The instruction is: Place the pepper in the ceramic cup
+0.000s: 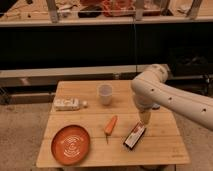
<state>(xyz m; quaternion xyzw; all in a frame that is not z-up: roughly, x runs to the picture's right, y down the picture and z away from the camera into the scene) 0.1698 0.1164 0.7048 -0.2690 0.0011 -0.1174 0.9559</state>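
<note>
The orange pepper (110,125) lies on the wooden table (90,115) near its middle, with its thin stem pointing toward the front edge. The white ceramic cup (104,93) stands upright behind it, toward the back of the table. My gripper (145,119) hangs from the white arm (165,97) just right of the pepper and above the far end of a dark packet. It is apart from the pepper and holds nothing that I can see.
A dark flat packet (135,136) lies right of the pepper. A round orange plate (71,144) sits at the front left. A white bottle (67,104) lies at the left. Dark shelving runs behind the table.
</note>
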